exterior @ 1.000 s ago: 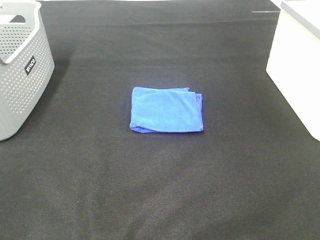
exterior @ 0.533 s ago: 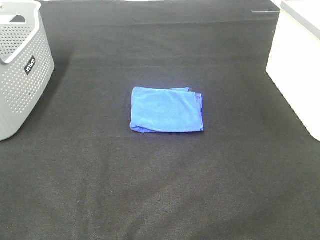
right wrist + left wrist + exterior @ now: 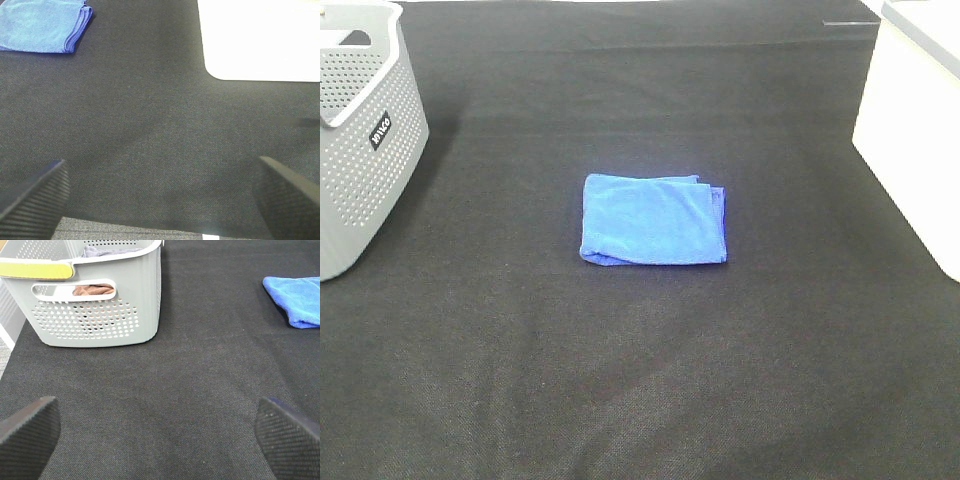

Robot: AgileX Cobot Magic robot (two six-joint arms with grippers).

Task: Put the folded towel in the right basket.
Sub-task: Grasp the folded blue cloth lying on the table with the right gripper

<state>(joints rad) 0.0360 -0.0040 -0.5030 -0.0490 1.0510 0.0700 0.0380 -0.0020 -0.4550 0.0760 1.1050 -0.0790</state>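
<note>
Folded blue terry towel [image 3: 654,220] lies flat mid-table on black cloth [image 3: 640,390], well apart from white plastic basket [image 3: 918,130] at right. Left gripper [image 3: 159,437] and right gripper [image 3: 161,197]: jaws spread wide, holding nothing. Task not begun; 3 steps left: grasp, carry, drop.

This looks like a lab or office test bench, not a home. The table [image 3: 640,390] is covered in plain black fabric and set with laundry props. A grey basket [image 3: 100,315] stands ahead of the left gripper [image 3: 159,432], a white basket [image 3: 260,40] ahead of the right gripper [image 3: 160,192], and a towel [image 3: 653,220] lies between them. Just past the table edge by the right gripper is grey carpet [image 3: 125,231].
</note>
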